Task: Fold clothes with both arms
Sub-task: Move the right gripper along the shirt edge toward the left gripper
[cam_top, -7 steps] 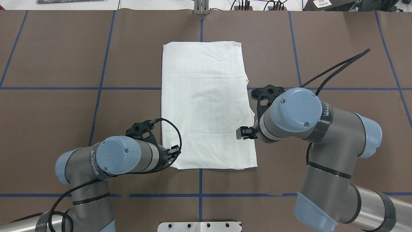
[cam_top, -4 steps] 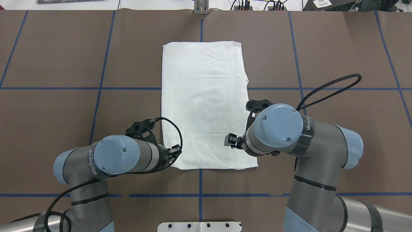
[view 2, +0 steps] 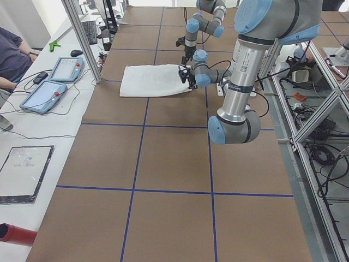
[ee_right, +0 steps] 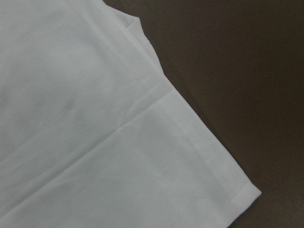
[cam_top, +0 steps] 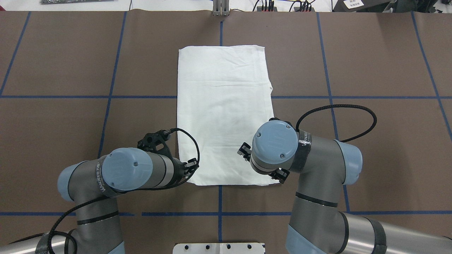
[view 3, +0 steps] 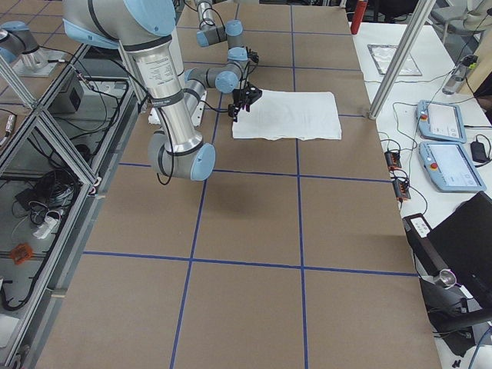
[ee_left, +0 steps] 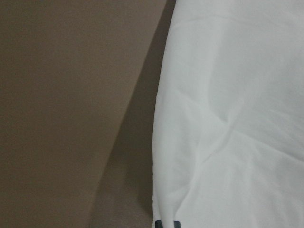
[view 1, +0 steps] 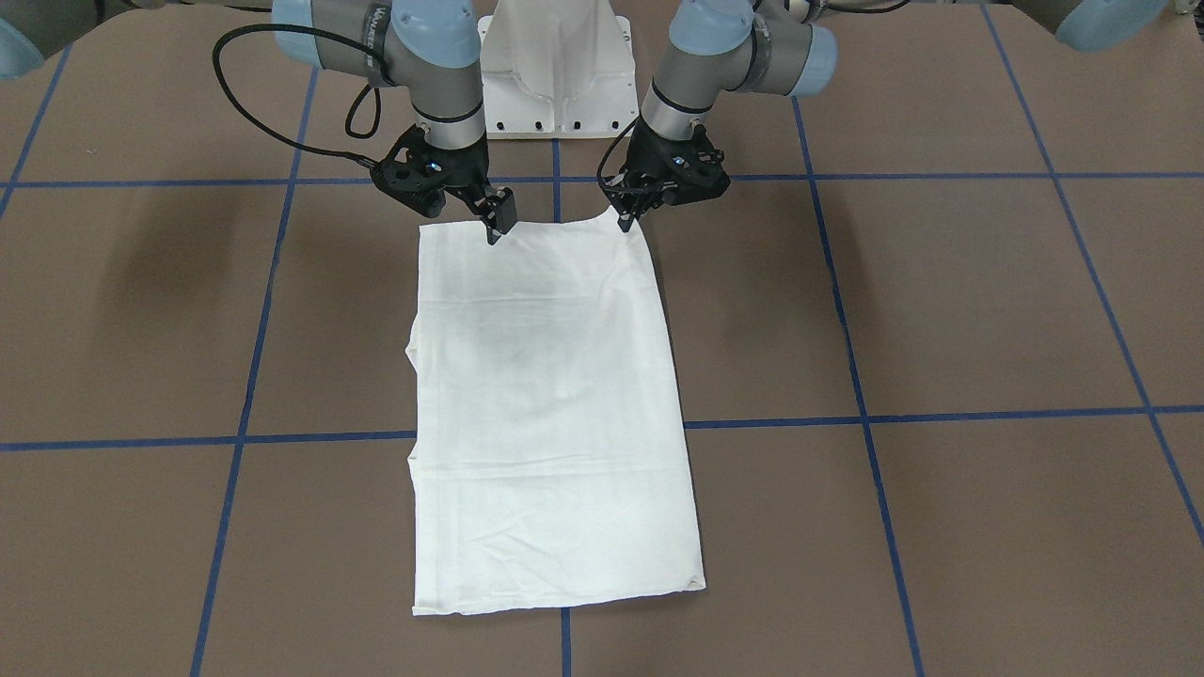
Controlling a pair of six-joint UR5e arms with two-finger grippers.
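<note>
The white shirt (cam_top: 222,113) lies folded into a long flat rectangle in the middle of the table; no text, neck or label shows. It also shows in the front view (view 1: 546,404). My left gripper (view 1: 624,221) is shut on the shirt's near-left corner, which is pulled up slightly; it also shows in the overhead view (cam_top: 192,165). The left wrist view shows the cloth (ee_left: 228,118) close up. My right gripper (view 1: 497,226) hangs open just above the near edge, near the near-right corner (ee_right: 247,192). In the overhead view my right wrist partly hides it.
The table is covered in brown sheet marked with blue tape lines (cam_top: 219,201). The white pedestal base (view 1: 555,66) stands at the near edge between the arms. An aluminium post (cam_top: 220,8) stands at the far edge. Tablets (view 2: 52,90) and an operator (view 2: 11,54) are beyond the far side.
My right arm has swung in toward the robot and to the left, bringing its gripper over the shirt's near-right corner. The left arm and the shirt have stayed put.
</note>
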